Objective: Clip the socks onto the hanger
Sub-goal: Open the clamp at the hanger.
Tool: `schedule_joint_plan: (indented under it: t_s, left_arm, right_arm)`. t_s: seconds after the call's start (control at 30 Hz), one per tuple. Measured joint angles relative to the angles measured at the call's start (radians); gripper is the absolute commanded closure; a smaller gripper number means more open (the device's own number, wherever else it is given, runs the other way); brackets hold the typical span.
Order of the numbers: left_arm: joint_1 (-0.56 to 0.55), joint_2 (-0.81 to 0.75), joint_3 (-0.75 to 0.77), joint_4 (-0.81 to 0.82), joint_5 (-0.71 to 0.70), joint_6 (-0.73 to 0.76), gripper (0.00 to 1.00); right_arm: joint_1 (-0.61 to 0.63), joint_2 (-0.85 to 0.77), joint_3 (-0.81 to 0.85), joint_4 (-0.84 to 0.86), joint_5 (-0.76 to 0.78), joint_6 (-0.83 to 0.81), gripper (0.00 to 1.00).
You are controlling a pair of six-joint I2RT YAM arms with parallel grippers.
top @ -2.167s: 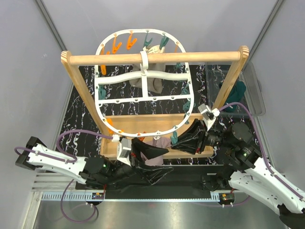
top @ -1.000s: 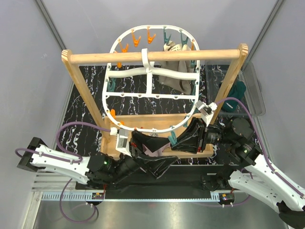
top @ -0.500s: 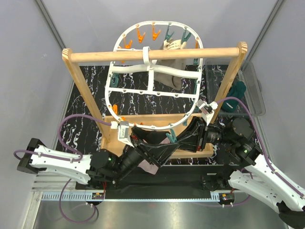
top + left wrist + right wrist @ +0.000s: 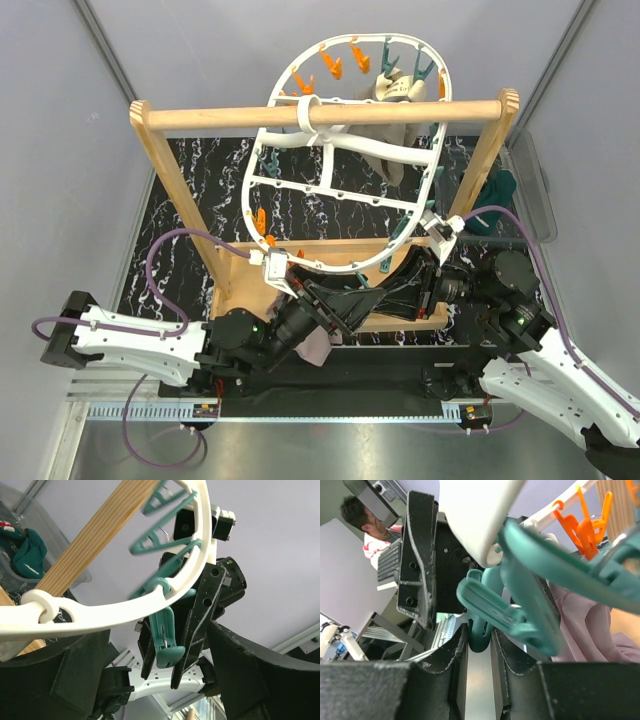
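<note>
Grey walls on all sides; black marbled table top, with a wooden rail stand across the middle of the top view.

At the right gripper the fingers are close together, pinched on the handle end of a teal clothespin that dangles from the low rim of the hanger. At the left gripper the fingers are wide apart and grip nothing. They stand either side of that same peg and rim, apart from both.

The pink sock is bunched just behind the peg, at the right of the right wrist view. In the top view it shows low centre, under the left arm. Cannot tell whether anything holds it. A teal sock lies in the clear bin at the right edge of the top view.

Step in hand, by my reading: peg squeezed, sock edge to be fed into its mouth. To do it well:
- Hold the squeeze firm.
- Take one edge of the sock only and seat it deep between the peg tips.
- Let the peg go before the sock.

Room is tight, since both grippers crowd one peg. The hanger hangs tilted and looks free to swing, so a nudge would likely move the target. Orange pegs are near along the rim. The freest way out looks to be toward the bottom of the frame.
</note>
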Motion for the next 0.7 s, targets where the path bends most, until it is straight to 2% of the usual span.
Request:
schedule_joint_plan:
  t_s: [0.2,0.3,0.37,0.47,0.7]
  left_arm:
    - [0.009,-0.001,-0.018,0.012,-0.031,-0.047,0.22]
    - [0.010,-0.001,-0.023,0.002,-0.037,-0.064,0.23]
    - [0.010,-0.002,-0.021,-0.021,-0.047,-0.090,0.22]
    - [0.010,-0.007,-0.004,-0.120,-0.083,-0.169,0.21]
    - [0.008,-0.009,0.145,-0.434,-0.132,-0.348,0.17]
  right_arm:
    - [0.000,0.008,0.000,-0.040,0.007,-0.045,0.82]
    - [0.001,0.016,0.000,-0.035,0.008,-0.055,0.87]
    - [0.002,0.018,0.000,-0.031,0.013,-0.056,0.99]
    - [0.004,0.015,0.000,-0.036,0.019,-0.073,1.00]
    - [0.009,0.022,0.012,-0.097,0.064,-0.179,1.00]
